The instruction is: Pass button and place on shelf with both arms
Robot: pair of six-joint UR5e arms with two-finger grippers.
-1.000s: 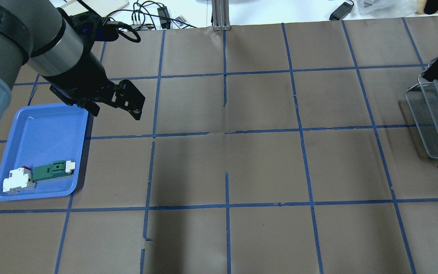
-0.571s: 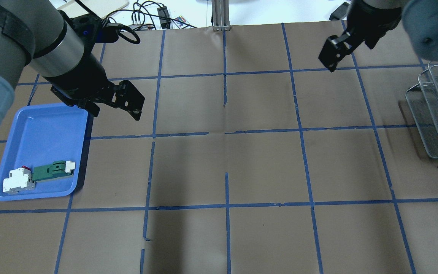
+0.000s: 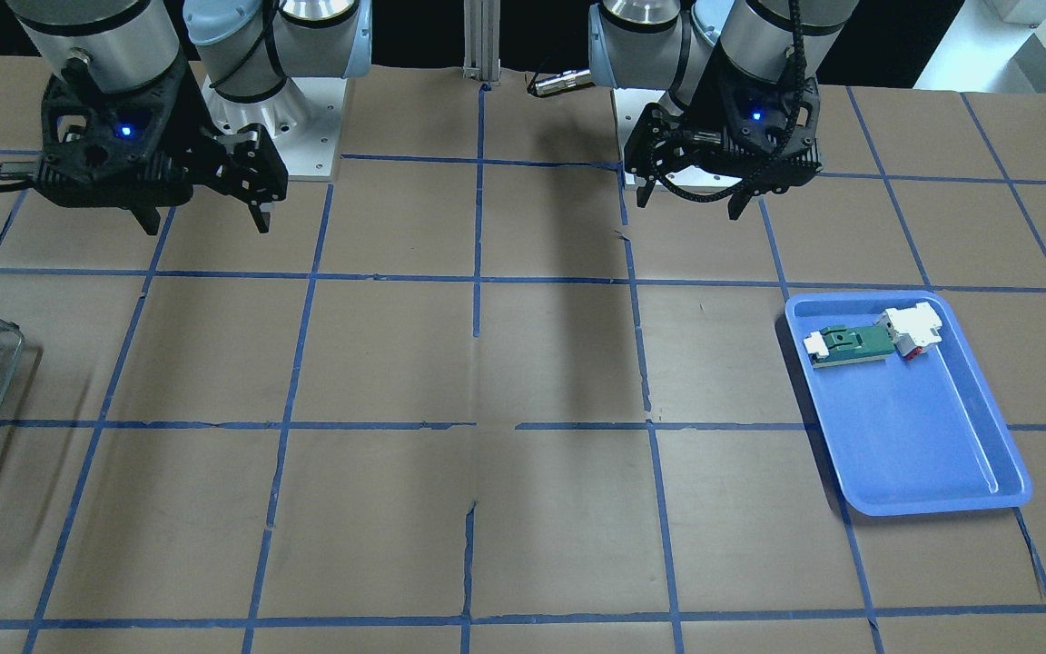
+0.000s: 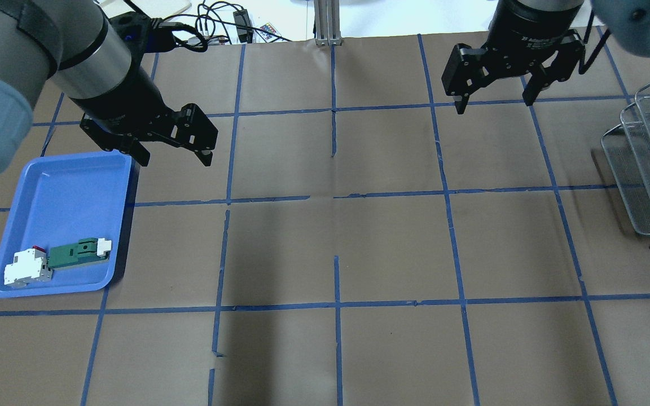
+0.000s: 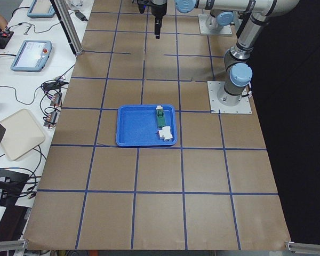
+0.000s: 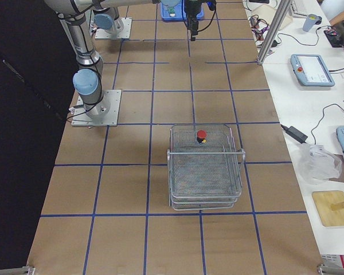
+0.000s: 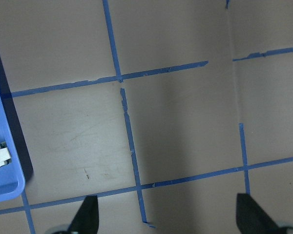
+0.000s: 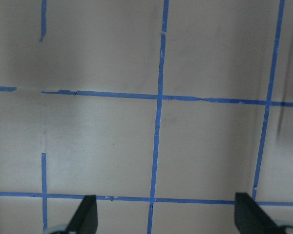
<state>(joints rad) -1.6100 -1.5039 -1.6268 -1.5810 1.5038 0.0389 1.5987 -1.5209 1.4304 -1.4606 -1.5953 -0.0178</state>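
My left fingers (image 4: 176, 161) and right fingers (image 4: 494, 106) hang spread and empty; clipping the shelf (image 6: 205, 197) could roll the button (image 6: 201, 136) off.

Your robot's left arm (image 4: 91, 59) and right arm (image 4: 534, 17) are silver tubes with light-blue joint caps, turning black at the wrist. Each ends in a black two-fingered tool, the left tool (image 4: 174, 160) and the right tool (image 4: 494, 106), with a small blue light (image 3: 756, 115). A black ribbed cable (image 3: 695, 193) loops at the left wrist; a black cable sticks out sideways at the right.
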